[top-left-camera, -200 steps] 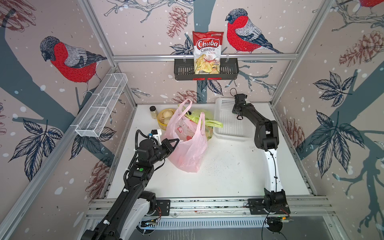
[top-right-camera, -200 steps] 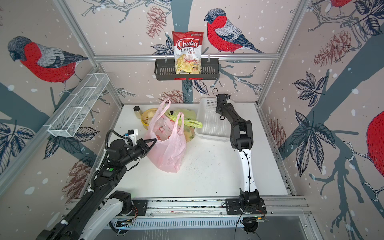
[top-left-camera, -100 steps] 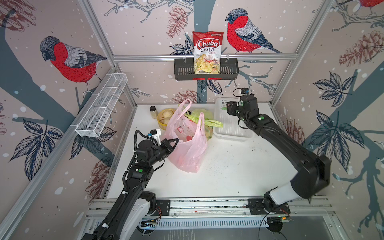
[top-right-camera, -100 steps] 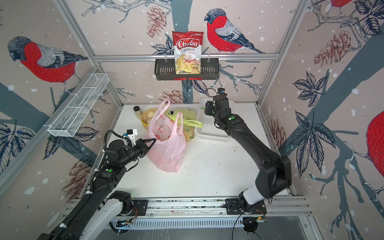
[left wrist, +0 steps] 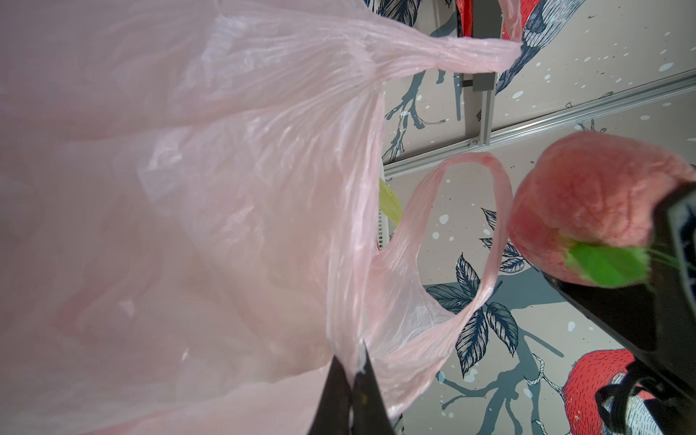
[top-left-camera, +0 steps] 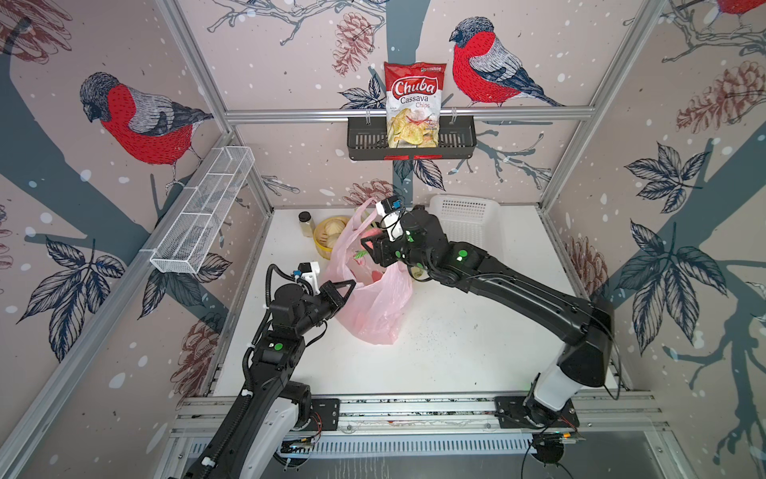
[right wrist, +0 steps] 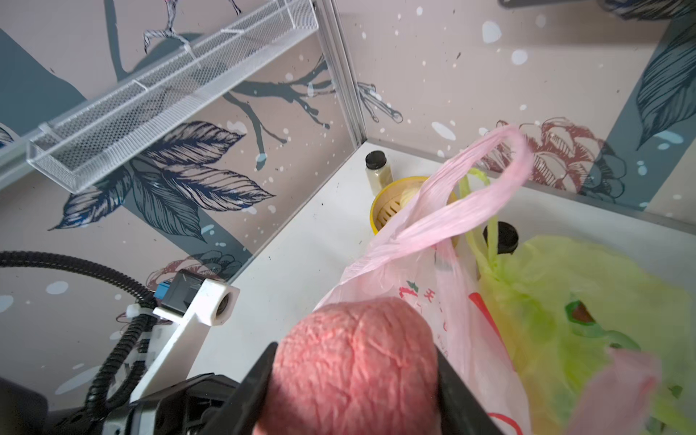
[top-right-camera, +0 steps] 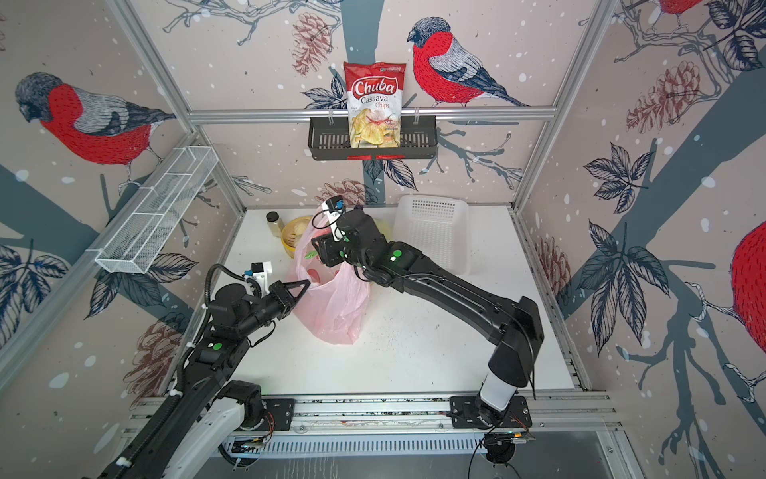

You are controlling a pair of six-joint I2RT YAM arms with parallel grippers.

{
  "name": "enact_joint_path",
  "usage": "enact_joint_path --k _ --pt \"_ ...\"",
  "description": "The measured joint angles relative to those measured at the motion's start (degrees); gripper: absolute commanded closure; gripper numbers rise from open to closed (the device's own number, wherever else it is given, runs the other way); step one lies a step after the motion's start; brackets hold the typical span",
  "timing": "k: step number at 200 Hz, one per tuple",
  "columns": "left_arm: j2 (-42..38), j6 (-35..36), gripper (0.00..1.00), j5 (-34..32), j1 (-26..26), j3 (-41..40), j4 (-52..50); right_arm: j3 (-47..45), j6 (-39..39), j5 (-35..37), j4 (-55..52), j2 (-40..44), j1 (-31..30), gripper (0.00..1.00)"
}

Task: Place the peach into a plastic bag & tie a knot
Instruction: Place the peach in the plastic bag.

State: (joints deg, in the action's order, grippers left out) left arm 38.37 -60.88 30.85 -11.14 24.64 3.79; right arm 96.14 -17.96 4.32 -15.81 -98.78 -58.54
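A thin pink plastic bag (top-left-camera: pixel 375 305) stands on the white table, its mouth and two handle loops up. My left gripper (top-left-camera: pixel 350 284) is shut on the bag's near rim, and the left wrist view shows the tips (left wrist: pixel 352 371) pinching the film. My right gripper (top-left-camera: pixel 367 246) hangs just above the bag's mouth, shut on the peach (right wrist: pixel 357 369), a pinkish-red wrinkled ball with a green leaf. In the left wrist view the peach (left wrist: pixel 591 203) floats beside one handle loop (left wrist: pixel 467 233), above the opening.
A white perforated basket (top-left-camera: pixel 468 220) sits at the back right. Behind the bag are a yellow bowl (top-left-camera: pixel 327 232), a small jar (top-left-camera: pixel 306 222) and a crumpled green bag (right wrist: pixel 583 301). A black wall basket (top-left-camera: pixel 456 139) with chips and a wire shelf (top-left-camera: pixel 203 207) hang above.
My right arm has swung from the white basket at the back over to the pink bag's mouth, carrying the peach. My left gripper has kept its hold on the rim.
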Motion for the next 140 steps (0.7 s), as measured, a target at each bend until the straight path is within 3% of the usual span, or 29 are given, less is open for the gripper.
enact_joint_path --k 17,80,113,140 --pt "-0.3 -0.3 1.0 0.0 0.0 -0.3 0.0 1.6 0.0 0.3 -1.6 -2.6 -0.6 0.41" --pt "-1.5 -0.7 1.0 0.0 0.0 -0.4 0.0 3.8 0.0 1.8 -6.1 -4.7 -2.5 0.07" --pt "-2.1 -0.7 1.0 0.0 0.0 -0.4 -0.2 3.6 -0.1 3.5 -6.1 -1.6 -2.0 0.07" --pt "-2.2 -0.7 1.0 -0.9 0.0 -1.2 -0.2 4.0 -2.3 4.1 -3.8 -0.6 4.2 0.17"
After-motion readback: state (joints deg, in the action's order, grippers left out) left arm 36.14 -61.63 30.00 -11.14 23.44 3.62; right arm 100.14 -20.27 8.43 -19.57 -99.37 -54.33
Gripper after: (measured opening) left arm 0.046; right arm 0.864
